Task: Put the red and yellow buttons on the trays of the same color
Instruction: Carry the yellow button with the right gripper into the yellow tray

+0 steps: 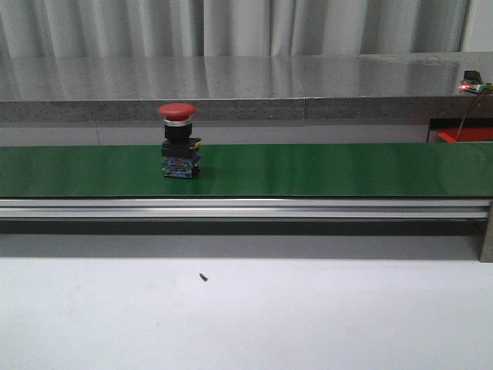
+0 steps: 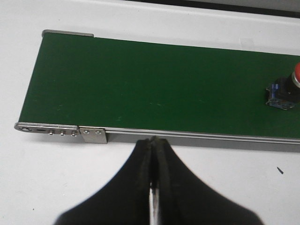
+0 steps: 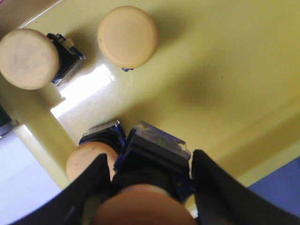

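- Red button [image 1: 178,141] stands upright on the green conveyor belt [image 1: 323,169], left of centre.
- Left pincer [image 2: 153,140] clenched, empty, near the belt's edge.
- Right pincer [image 3: 145,187] grasps a yellow button [image 3: 152,159] over the yellow tray [image 3: 220,70].

3 yellow buttons [image 3: 127,36] crowd the yellow tray [image 3: 225,70] around the right claw [image 3: 147,187].

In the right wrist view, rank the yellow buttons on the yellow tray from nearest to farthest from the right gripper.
1. Yellow-capped button with blue base, between the right gripper fingers.
2. Yellow button beside one finger, at the yellow tray edge.
3. Two far upright yellow buttons: too close to call.
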Robot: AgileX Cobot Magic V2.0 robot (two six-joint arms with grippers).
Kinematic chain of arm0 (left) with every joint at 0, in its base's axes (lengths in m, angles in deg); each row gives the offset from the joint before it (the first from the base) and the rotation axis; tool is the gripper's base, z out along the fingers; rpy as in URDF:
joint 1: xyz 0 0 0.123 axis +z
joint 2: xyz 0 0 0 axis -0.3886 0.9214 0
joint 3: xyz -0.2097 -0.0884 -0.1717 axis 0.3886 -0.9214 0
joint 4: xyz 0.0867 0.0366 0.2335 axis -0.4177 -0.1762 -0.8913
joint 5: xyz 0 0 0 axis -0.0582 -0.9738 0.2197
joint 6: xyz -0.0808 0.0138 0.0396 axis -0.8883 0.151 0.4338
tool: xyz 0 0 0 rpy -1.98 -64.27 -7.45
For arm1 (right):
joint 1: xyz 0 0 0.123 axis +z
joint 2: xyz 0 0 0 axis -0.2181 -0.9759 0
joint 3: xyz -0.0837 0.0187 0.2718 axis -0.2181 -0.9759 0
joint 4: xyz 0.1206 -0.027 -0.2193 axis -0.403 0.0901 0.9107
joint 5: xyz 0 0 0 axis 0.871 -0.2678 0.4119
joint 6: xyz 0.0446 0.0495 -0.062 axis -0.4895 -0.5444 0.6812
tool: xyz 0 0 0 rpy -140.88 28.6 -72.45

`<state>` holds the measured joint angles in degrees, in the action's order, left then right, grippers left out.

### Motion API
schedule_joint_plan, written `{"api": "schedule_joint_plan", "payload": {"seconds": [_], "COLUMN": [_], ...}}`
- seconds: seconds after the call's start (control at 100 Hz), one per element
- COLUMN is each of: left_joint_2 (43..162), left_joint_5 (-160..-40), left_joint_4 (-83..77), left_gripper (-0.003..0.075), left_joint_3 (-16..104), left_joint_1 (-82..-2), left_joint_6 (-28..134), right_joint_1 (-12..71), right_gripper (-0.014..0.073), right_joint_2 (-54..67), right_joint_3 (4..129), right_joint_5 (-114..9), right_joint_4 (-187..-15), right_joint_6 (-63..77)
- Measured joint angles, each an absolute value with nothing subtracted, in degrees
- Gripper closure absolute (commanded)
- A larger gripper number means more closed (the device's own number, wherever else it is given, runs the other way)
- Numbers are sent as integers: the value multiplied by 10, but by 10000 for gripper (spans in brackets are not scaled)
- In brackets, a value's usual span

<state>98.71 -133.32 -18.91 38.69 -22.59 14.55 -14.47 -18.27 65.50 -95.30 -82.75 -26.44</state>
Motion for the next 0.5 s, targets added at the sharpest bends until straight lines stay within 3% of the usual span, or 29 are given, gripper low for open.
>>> {"api": "schedule_joint_plan", "payload": {"seconds": [0.5], "left_joint_2": [987], "left_joint_5": [-1333], "left_joint_4": [-189], "left_gripper": [740], "left_joint_3": [387], "left_joint_1": [-226], "left_joint_6": [145], "right_joint_1": [-145], "right_gripper": [389], "right_joint_2": [-183], "right_joint_3": [565], "right_joint_5": [-870], "right_joint_4": [-766], "right_joint_6": [-341]}}
